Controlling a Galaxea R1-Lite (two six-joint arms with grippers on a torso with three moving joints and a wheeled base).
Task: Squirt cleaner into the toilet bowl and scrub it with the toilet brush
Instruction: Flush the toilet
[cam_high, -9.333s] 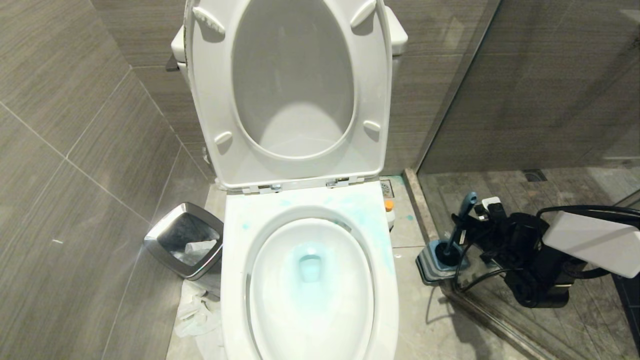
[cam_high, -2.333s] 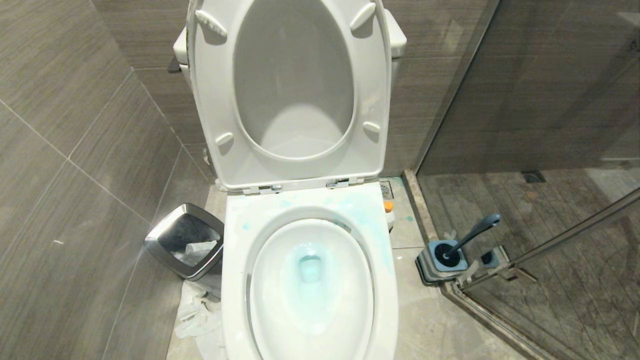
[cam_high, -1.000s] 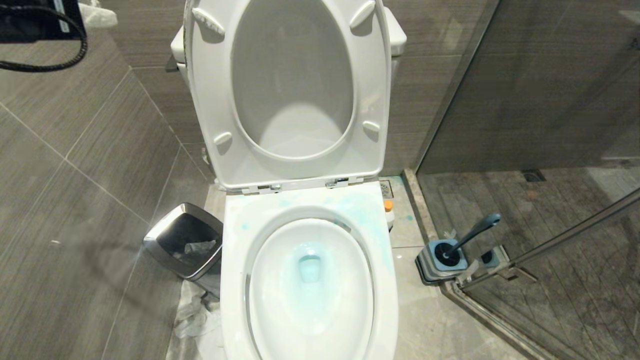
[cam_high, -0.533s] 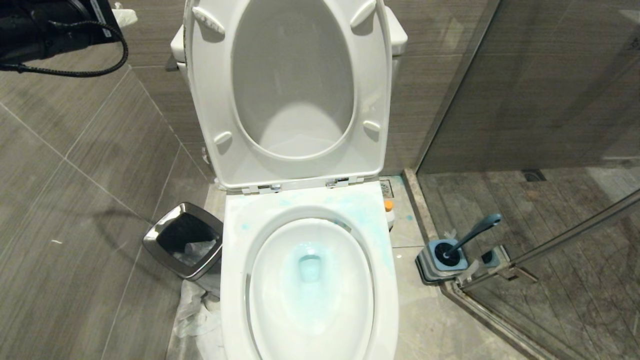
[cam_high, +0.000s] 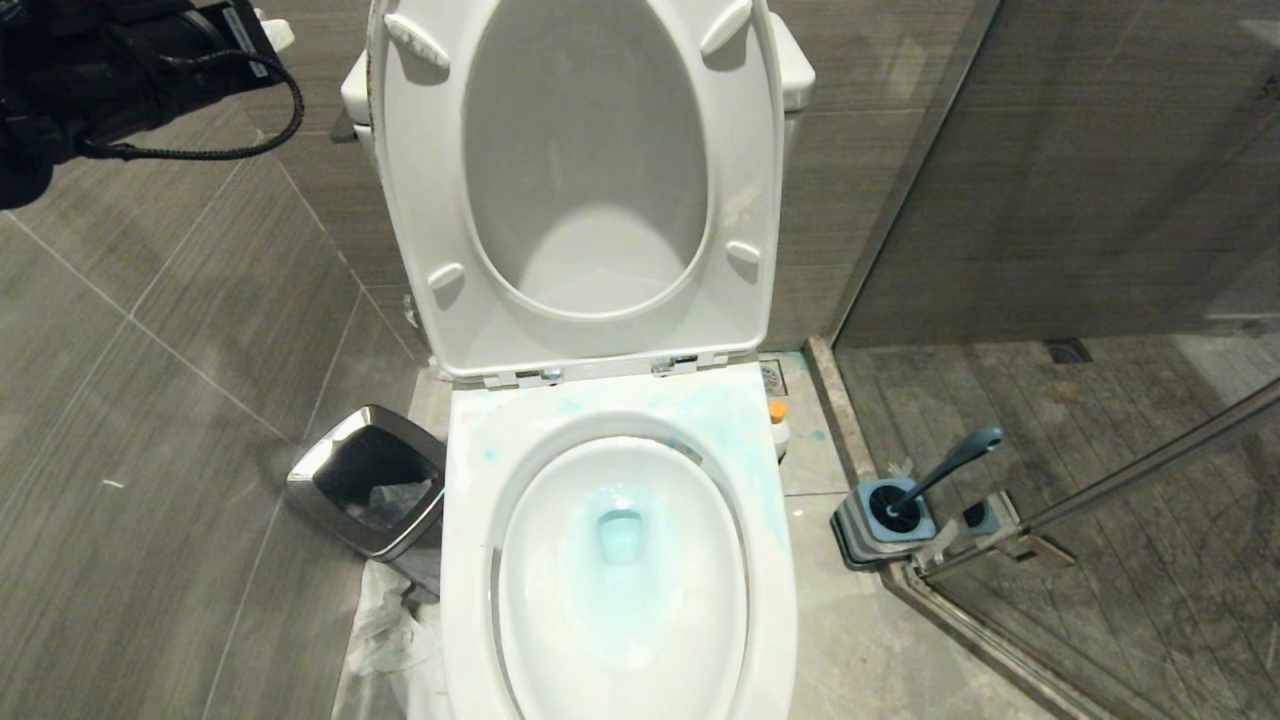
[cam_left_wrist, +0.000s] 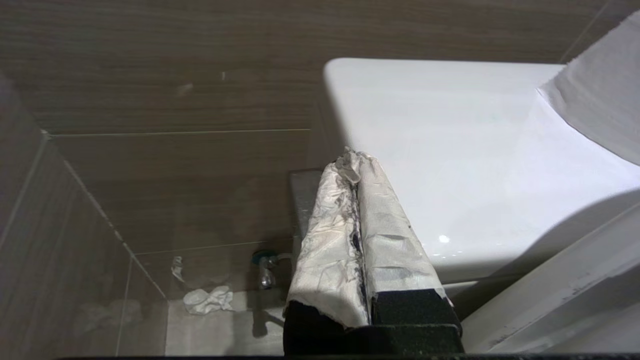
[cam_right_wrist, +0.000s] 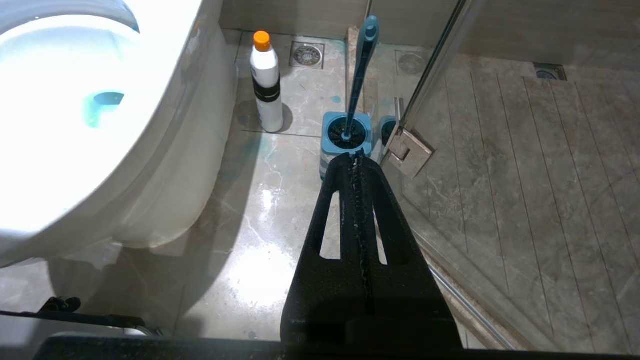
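Up high, closed left pincer (cam_left_wrist: 356, 165) nears toilet tank (cam_left_wrist: 465, 150).

I see the toilet bowl (cam_high: 620, 570) at six o'clock, glossy white, seat and lid raised, blue-tinted water pooled at its bottom and pale blue smears on the rim. The cleaner (cam_right_wrist: 266, 82) stands upright on the floor at its three o'clock, orange cap on. Farther toward three o'clock the toilet brush (cam_high: 940, 470) sits in its holder, blue-grey handle leaning.
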